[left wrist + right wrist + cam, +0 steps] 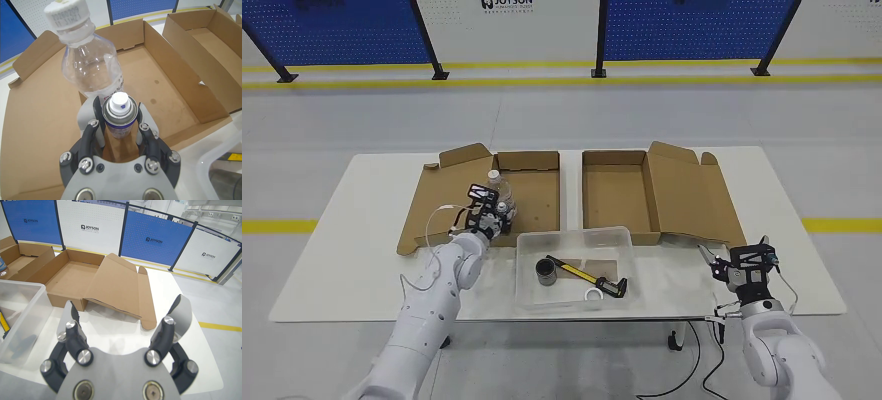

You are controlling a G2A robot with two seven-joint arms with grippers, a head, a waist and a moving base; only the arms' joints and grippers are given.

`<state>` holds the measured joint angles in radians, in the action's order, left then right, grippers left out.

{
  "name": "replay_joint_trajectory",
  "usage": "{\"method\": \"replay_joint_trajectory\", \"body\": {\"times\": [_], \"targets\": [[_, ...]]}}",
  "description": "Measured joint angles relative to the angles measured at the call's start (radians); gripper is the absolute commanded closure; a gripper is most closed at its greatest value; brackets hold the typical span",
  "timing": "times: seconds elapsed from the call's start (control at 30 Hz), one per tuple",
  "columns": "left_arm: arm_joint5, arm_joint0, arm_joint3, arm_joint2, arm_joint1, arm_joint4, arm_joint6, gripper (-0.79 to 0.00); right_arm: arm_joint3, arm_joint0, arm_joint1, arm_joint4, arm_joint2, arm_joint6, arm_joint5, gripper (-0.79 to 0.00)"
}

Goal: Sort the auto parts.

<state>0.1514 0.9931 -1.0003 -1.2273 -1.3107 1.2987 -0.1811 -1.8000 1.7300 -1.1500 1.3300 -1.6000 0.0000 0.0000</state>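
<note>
My left gripper [119, 121] is opening around a small spray can [119, 111] with a white nozzle, upright at the near side of the left cardboard box [160, 75]. A clear plastic bottle [90, 62] with a white cap stands just behind the can. From above, the left gripper [492, 212] and the bottle [494, 180] sit at that box's left part. A clear plastic bin [572, 236] at the front middle holds a dark metal cylinder [545, 270], a yellow-handled tool [587, 275] and a white ring [594, 295]. My right gripper [124, 303] hangs open over bare table, right of the bin.
A second cardboard box [617, 200], with nothing in it and its lid flap folded out to the right, lies behind the bin [22, 306]. The white table's right front corner lies around the right gripper [739, 255]. Blue and white fence panels stand far behind.
</note>
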Motion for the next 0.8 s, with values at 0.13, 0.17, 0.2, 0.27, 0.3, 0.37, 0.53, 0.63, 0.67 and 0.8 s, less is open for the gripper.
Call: {"method": "replay_joint_trajectory", "body": {"times": [0.13,0.17,0.2,0.27,0.3,0.37,0.53,0.63,0.67,0.8], "targets": [[0.003,0.007,-0.012,-0.005,0.002,0.002,-0.001,-0.585,0.0,0.0,0.0,0.0,0.0,0.0,0.0,-0.785],[0.003,0.009,-0.016,-0.006,0.003,0.002,-0.001,-0.594,0.0,0.0,0.0,0.0,0.0,0.0,0.0,-0.785],[0.003,0.012,-0.021,-0.007,0.003,0.001,-0.001,-0.616,0.0,0.0,0.0,0.0,0.0,0.0,0.0,-0.785],[0.003,0.019,-0.037,-0.009,0.004,0.0,-0.001,-0.671,0.0,0.0,0.0,0.0,0.0,0.0,0.0,-0.785],[0.003,0.023,-0.046,-0.01,0.004,0.0,0.0,-0.736,0.0,0.0,0.0,0.0,0.0,0.0,0.0,-0.785],[0.002,0.033,-0.073,-0.014,0.005,-0.003,0.0,-0.785,0.0,0.0,0.0,0.0,0.0,0.0,0.0,-0.785],[0.01,0.072,-0.178,-0.03,0.011,-0.008,-0.013,-0.785,0.0,0.0,0.0,0.0,0.0,0.0,0.0,-0.785],[0.021,0.106,-0.257,-0.045,0.017,-0.01,-0.026,-0.785,0.0,0.0,0.0,0.0,0.0,0.0,0.0,-0.785],[0.025,0.118,-0.283,-0.051,0.019,-0.01,-0.031,-0.785,0.0,0.0,0.0,0.0,0.0,0.0,0.0,-0.785],[0.038,0.174,-0.396,-0.079,0.027,-0.018,-0.052,-0.785,0.0,0.0,0.0,0.0,0.0,0.0,0.0,-0.785]]}}
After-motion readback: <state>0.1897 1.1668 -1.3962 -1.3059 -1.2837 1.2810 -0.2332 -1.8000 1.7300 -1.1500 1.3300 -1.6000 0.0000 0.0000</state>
